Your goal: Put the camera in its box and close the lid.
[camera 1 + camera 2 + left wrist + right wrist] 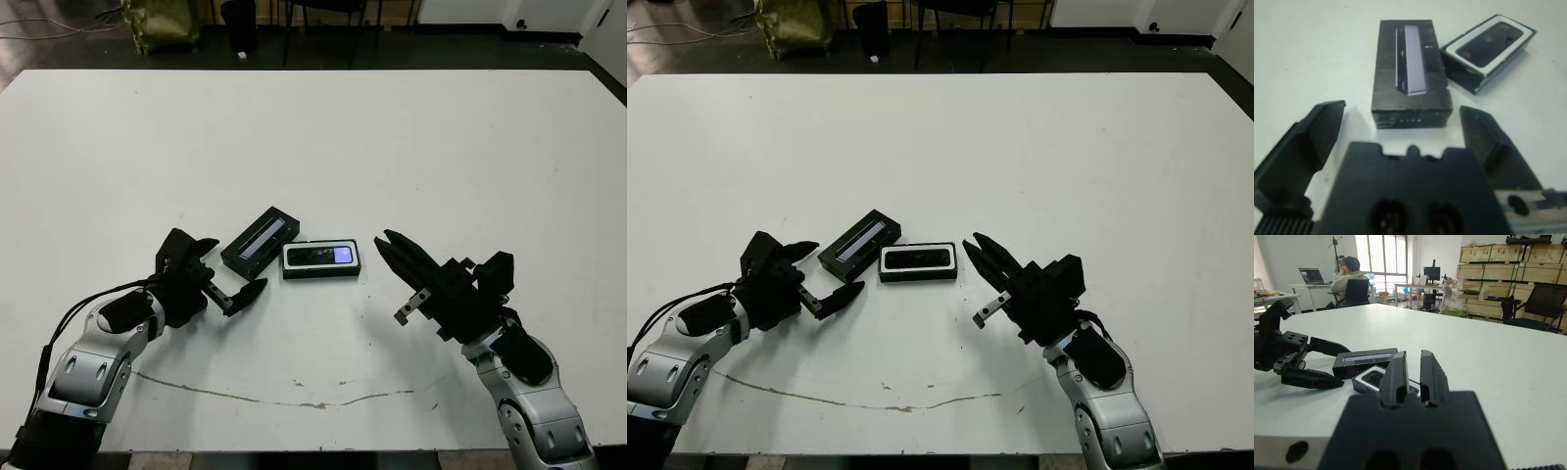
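Observation:
The lid (260,236), a black cover with a printed picture of a pale, long device, lies at an angle on the white table. Just to its right sits the white-lined box (320,273) with the black camera (318,257) lying inside, a bluish spot on its face. My left gripper (227,269) is open, low over the table just short of the lid's near end; the left wrist view shows the lid (1409,73) ahead between its fingers (1308,142). My right gripper (387,243) is shut, its tips pointing at the box's right end from a short gap away.
A thin dark crack line (294,397) runs along the table near its front edge. Beyond the far side of the table, a person (1347,279) sits at a desk with a laptop, with chairs and wooden crates around.

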You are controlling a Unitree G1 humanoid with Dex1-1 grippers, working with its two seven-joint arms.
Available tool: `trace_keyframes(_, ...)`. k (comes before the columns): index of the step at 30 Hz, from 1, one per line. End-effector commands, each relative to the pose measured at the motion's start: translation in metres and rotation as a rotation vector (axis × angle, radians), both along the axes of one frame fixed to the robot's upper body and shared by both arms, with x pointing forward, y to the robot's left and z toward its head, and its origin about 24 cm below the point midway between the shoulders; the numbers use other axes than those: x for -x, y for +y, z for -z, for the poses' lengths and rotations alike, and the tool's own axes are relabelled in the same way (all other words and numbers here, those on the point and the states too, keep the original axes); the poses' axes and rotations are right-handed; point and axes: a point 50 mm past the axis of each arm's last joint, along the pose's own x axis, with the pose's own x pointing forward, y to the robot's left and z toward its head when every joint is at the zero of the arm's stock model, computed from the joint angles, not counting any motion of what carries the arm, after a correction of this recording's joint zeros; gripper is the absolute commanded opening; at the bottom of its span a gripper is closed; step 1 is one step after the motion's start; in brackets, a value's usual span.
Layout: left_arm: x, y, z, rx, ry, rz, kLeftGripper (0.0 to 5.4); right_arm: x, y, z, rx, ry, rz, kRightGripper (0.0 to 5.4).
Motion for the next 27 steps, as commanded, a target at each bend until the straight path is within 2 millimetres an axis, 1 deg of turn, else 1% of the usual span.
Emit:
trace_keyframes(1,0.005,0.003,0.006,0.017,0.027,-0.052,4.75,0.001,-0.003,0.004,0.021,0.028,0.005,0.00)
trace_keyframes(10,0.008,-0.001,0.003,0.070,-0.022,-0.072,2.59,0.000,-0.003,0.005,0.015,0.033,0.002,0.00)
trace_keyframes(13,0.009,-0.002,0.002,0.082,-0.023,-0.077,2.04,-0.001,-0.003,0.006,0.016,0.037,0.001,0.00)
trace_keyframes(15,0.009,-0.002,0.002,0.100,-0.017,-0.083,1.89,0.000,-0.003,0.005,0.019,0.043,0.001,0.00)
trace_keyframes(21,0.009,-0.001,0.003,0.120,-0.015,-0.089,1.89,0.000,-0.002,0.006,0.014,0.040,0.002,0.00)
trace_keyframes(24,0.008,0.001,0.000,0.120,-0.043,-0.071,1.89,0.001,-0.002,0.006,0.020,0.041,0.001,0.00)
trace_keyframes(27,0.001,0.006,-0.006,0.172,-0.072,-0.075,1.89,0.000,-0.001,0.006,0.015,0.051,-0.003,0.00)
